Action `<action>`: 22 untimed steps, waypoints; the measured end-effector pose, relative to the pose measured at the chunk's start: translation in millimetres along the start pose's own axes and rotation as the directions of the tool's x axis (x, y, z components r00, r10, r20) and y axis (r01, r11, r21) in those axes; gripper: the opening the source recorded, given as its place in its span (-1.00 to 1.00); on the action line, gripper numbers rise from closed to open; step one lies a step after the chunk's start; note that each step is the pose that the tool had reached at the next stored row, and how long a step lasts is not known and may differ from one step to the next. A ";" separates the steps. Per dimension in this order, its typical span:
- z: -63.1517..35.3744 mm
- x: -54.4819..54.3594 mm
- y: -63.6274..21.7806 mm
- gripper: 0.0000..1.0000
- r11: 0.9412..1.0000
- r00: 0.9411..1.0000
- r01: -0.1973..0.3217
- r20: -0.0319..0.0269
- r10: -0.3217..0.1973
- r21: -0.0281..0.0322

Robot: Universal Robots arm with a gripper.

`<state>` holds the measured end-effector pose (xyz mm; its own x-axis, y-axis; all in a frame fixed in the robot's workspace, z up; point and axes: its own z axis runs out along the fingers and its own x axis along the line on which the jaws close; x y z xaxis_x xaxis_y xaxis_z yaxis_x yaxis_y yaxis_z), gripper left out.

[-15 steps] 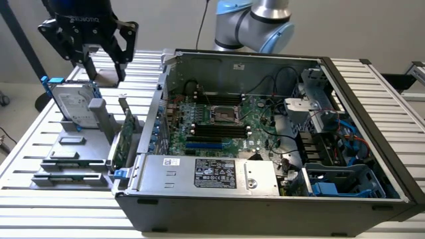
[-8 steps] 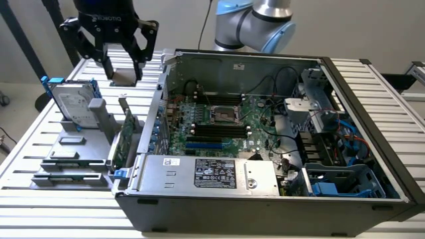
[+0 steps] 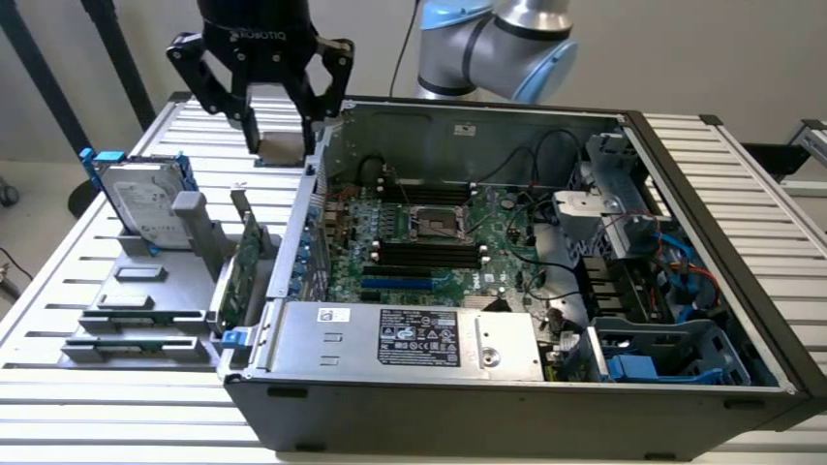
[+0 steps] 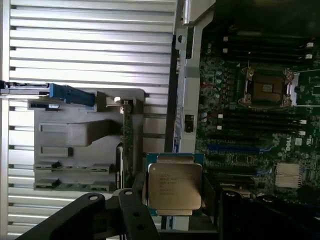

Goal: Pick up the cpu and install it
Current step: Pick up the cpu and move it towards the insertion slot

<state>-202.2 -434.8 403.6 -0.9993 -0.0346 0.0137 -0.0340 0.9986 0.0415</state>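
Observation:
The cpu (image 4: pixel 174 185), a small square chip with a pale metal top, sits between the fingers of my gripper (image 4: pixel 175 196). In the exterior view the gripper (image 3: pixel 279 136) hangs above the slatted table just outside the case's far corner on that view's left, shut on the cpu (image 3: pixel 281 143), which is lifted off the table. Inside the open case, the dark square socket (image 3: pixel 437 225) with its metal frame lies on the motherboard, to the exterior view's right of the gripper and lower. In the wrist view the socket (image 4: pixel 265 89) is well apart from the chip.
The open computer case (image 3: pixel 517 387) fills the middle of the table, with its side wall (image 3: pixel 314 194) close beside the gripper. A grey parts holder (image 3: pixel 142 300) carries a silver hard drive (image 3: pixel 145 199) with blue rails and an upright green card (image 3: pixel 239 276). The arm's body (image 3: pixel 498 48) rises behind the case.

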 end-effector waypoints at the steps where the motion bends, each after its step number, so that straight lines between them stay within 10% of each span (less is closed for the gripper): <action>1: 0.0 -4.8 -0.2 0.08 1.000 1.000 0.000 0.000 0.000 -0.001; 11: 4.6 -50.3 3.9 0.08 1.000 1.000 0.000 0.000 0.000 -0.002; 22: 22.3 -92.6 31.5 0.08 1.000 1.000 0.000 0.000 0.000 -0.002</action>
<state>-111.1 -399.3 381.4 -0.9993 -0.0346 0.0137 -0.0340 0.9985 0.0433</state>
